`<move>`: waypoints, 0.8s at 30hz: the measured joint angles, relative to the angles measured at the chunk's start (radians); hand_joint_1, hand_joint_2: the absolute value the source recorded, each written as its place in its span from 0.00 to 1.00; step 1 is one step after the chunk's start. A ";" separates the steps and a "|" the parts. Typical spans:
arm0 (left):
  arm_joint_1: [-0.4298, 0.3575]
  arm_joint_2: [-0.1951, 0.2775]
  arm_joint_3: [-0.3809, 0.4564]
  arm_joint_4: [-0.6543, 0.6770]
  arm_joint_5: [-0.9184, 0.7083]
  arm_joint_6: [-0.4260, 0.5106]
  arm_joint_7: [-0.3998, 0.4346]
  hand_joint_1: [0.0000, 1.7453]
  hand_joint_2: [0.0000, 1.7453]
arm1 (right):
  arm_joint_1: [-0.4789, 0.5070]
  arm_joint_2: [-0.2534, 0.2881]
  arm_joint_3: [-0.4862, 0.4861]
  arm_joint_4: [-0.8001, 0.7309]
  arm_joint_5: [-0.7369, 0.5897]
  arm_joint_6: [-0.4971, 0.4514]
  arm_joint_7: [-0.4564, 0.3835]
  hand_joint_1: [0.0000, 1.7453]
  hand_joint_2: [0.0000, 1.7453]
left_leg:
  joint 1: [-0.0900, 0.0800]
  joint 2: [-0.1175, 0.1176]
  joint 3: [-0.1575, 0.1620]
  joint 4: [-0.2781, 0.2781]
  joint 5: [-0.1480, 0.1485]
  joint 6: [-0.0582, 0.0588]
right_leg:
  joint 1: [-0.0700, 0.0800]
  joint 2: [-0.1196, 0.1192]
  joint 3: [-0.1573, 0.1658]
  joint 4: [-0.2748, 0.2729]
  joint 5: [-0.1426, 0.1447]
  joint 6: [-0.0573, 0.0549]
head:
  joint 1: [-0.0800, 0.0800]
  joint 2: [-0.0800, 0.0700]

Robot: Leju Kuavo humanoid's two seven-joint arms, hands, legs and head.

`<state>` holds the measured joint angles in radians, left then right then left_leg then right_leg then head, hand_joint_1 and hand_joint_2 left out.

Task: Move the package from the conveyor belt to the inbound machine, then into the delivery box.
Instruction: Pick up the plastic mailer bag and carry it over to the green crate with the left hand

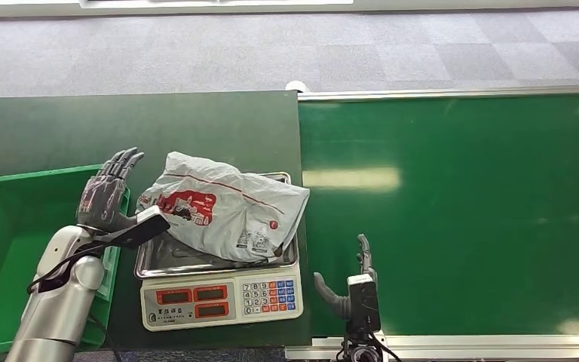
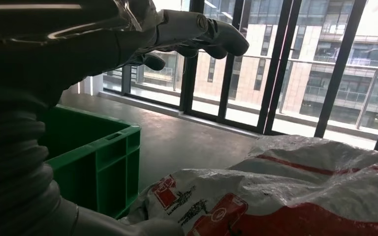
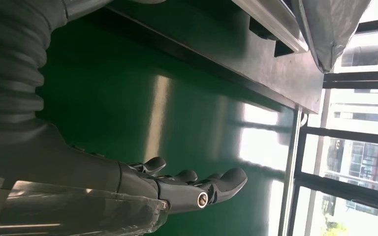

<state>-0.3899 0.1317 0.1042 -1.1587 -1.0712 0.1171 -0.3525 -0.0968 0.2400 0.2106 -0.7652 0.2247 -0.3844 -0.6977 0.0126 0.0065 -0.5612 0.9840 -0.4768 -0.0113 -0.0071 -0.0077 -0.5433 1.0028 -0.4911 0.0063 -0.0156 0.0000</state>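
Observation:
A crumpled grey plastic package (image 1: 222, 206) with red print lies on the steel pan of the weighing scale (image 1: 221, 298), overhanging its right edge. In the left wrist view the package (image 2: 295, 196) is close below the hand. My left hand (image 1: 107, 194) stands open just left of the package, fingers spread and pointing away, the thumb reaching toward the bag's left end. Its fingers (image 2: 197, 34) hold nothing. My right hand (image 1: 350, 283) hovers open low over the conveyor belt (image 1: 460, 211), right of the scale; its fingers (image 3: 197, 187) are straight and empty.
A green plastic crate (image 1: 15, 249) sits at the left, beside the scale and under my left arm. A dark green table (image 1: 121, 128) holds scale and crate. The belt has a metal rail (image 1: 452, 93) along its far side. Grey carpet lies beyond.

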 joint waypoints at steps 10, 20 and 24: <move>-0.002 0.025 -0.008 0.060 0.149 -0.185 -0.156 0.00 1.00 | -0.032 0.012 0.023 0.039 -0.001 0.022 0.000 0.00 1.00 | 0.000 0.000 0.000 0.000 0.000 0.000 | 0.000 0.000 0.000 0.000 0.000 0.000 | 0.000 0.000; -0.032 -0.049 -0.072 0.090 0.158 -0.224 -0.170 0.00 1.00 | -0.054 0.024 0.032 0.069 -0.009 0.027 0.000 0.00 1.00 | -0.001 -0.003 0.001 0.000 0.000 0.000 | -0.002 -0.004 0.002 0.000 0.000 0.000 | 0.000 0.000; -0.037 -0.075 -0.086 0.106 0.183 -0.222 -0.175 0.28 1.00 | -0.054 0.025 0.032 0.075 -0.012 0.024 0.000 0.00 1.00 | -0.001 -0.001 0.001 0.000 0.000 0.000 | -0.002 -0.001 0.001 0.000 0.001 0.000 | 0.000 0.000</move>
<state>-0.4273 0.0572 0.0182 -1.0528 -0.8878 -0.1052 -0.5274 -0.1509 0.2652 0.2430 -0.6901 0.2131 -0.3600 -0.6977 0.0112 0.0058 -0.5600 0.9843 -0.4765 -0.0113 -0.0086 -0.0090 -0.5425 1.0026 -0.4905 0.0061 -0.0158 0.0000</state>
